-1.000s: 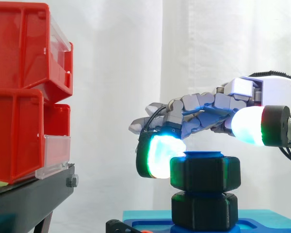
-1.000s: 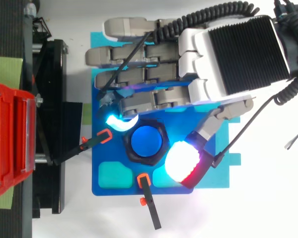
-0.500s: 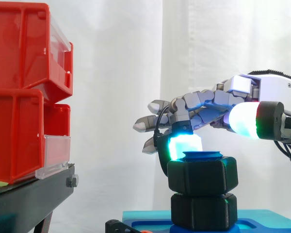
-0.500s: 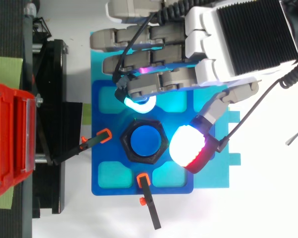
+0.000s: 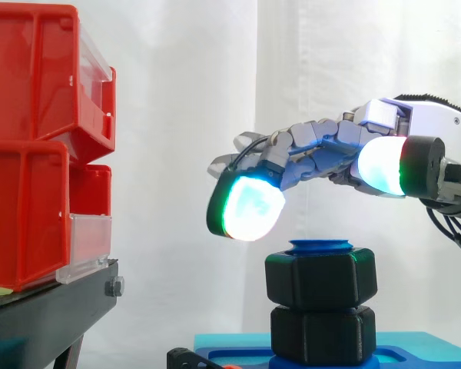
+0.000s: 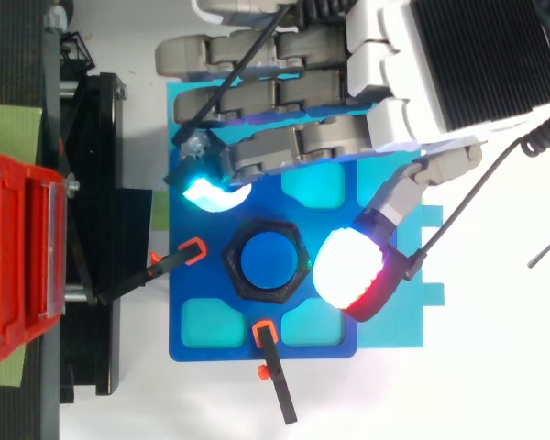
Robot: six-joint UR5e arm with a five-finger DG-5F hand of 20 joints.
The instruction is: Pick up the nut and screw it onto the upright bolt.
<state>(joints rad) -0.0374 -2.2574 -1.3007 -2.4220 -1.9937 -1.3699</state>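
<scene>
Fingertip pad has lifted off the nut's far side since half a second ago and swung up and to the left; nut and bolt unchanged in place. Hand (image 5: 330, 154) now hovers above the work, entering from the right, fingers stretched out nearly straight and relaxed, holding nothing. Leading fingertip (image 5: 246, 209) glows cyan-green, up and left of the nut, clear of it. Thumb pad (image 5: 380, 167) glows white with a red edge; side view places it higher than the nut, top view just right of it, no contact. Nut (image 5: 320, 277), black and hexagonal, sits high on the upright blue bolt (image 6: 268, 259), whose top stands just proud of it. Lower nut (image 5: 320, 334), also black, sits directly beneath, touching. Bolt rises from a blue base plate (image 6: 202, 353), with two black clamps with orange tips (image 6: 192, 249) at its left and near edges. Red bins (image 5: 31, 146) stacked on a black stand (image 5: 54, 307), left.
</scene>
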